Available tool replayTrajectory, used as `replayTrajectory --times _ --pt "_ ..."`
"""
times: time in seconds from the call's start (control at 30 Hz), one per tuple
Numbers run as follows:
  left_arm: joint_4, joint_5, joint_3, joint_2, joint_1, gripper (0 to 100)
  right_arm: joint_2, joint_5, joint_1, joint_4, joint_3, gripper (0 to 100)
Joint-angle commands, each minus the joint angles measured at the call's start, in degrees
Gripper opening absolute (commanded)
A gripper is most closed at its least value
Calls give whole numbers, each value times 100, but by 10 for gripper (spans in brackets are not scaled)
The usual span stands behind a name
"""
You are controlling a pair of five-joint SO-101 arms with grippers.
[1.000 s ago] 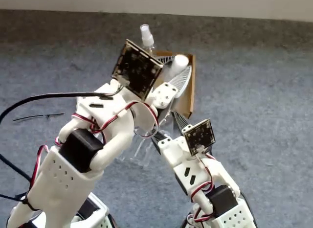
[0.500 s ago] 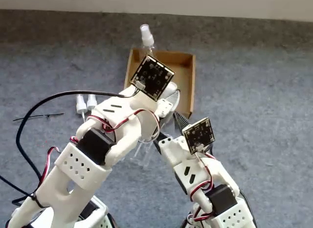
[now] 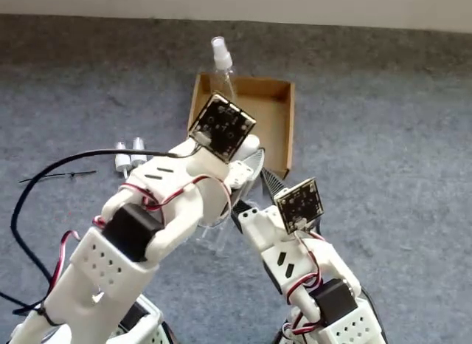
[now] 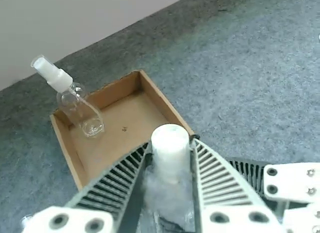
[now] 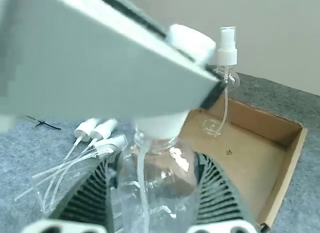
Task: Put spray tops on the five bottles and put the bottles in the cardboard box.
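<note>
Plastic this thin is light, so we think the clear bottle will dent if we squeeze hard. It also looks smooth enough to slip. Our right gripper has its jaws closed around the bottle's round belly, just in front of the cardboard box. That wide part seems the best place to hold it, because the neck must be free for the top.

Our left gripper has its jaws closed on the white spray top, which sits at the bottle's neck. We cannot tell if it is screwed on. The top looks small and hard, but its long tube is thin and bendy. So we should hold the fat white part and turn gently.

One finished bottle stands in a corner of the box. Spare tops lie on the table nearby.
</note>
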Motion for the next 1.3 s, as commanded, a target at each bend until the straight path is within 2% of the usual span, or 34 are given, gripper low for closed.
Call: replayTrajectory --times 0.0,0.13,0.43,0.67,0.97,1.1,1.27 --pt "237 -18 -31 -356 -4 143 -92 -62 136 -180 -92 5" --pt "220 -18 -101 -637 -4 143 -92 -62 110 -180 -75 5" --pt "211 -18 -1200 -646 -4 144 -92 -62 110 -180 -66 5" --pt "237 -18 -1596 338 -312 143 -92 -62 127 -180 -66 5" --pt "527 -44 -989 224 -303 143 -92 -62 136 -180 -84 5" --pt "492 -492 -409 -48 -312 143 -92 -62 136 -180 -84 5" --pt "492 -501 -101 -171 -338 143 -92 -62 136 -180 -84 5"
